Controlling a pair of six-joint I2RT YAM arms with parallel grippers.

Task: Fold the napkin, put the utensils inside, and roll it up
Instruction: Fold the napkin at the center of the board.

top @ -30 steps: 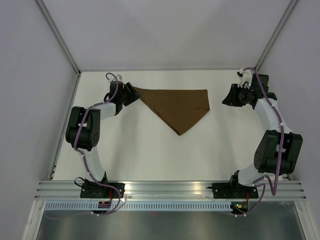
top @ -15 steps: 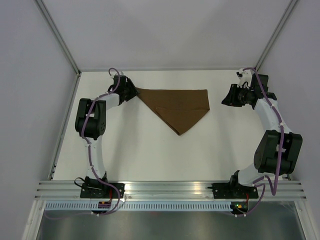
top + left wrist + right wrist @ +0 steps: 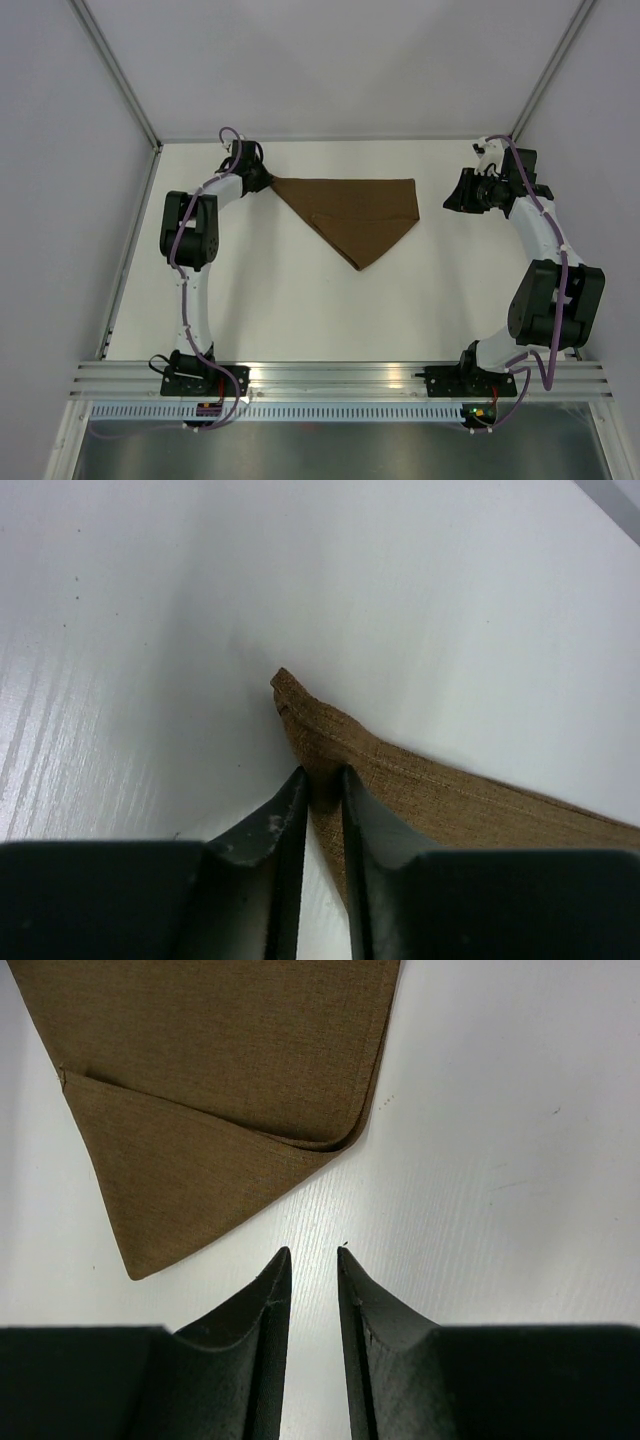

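1 corner is all the left tool (image 3: 322, 780) has: its fingers are pressed onto the napkin (image 3: 355, 215) just behind its far-left tip, with only a thin strip of hem between them. The napkin lies folded into a rough triangle at the far middle of the desk (image 3: 300, 310), long edge at the far side and point toward the near side, with a smaller flap layered on it. The right tool (image 3: 312, 1255) hangs just off the napkin's right corner over bare desk, its fingers a little spread and holding nothing. No utensil shows in any view.

The risks, as I judge them:

1. The bite is shallow. Cloth pulled from so near its tip may slide out once the tool lifts or drags, and the corner would drop back crooked.
2. The tip is stacked in layers. If the fingers hold only the upper one, lifting would peel the fold open instead of carrying it. Whether they hold every layer cannot be told from the wrist view.
3. Only 1 corner is held. With the right tool clear of the cloth, a pull from the left could drag or skew the whole napkin instead of making a clean crease.
4. The left arm (image 3: 190, 230) is stretched toward the far-left of the desk, so a long sweep may run short of reach.
5. With the utensil out of sight, a fold made now may not suit where it must later go in.
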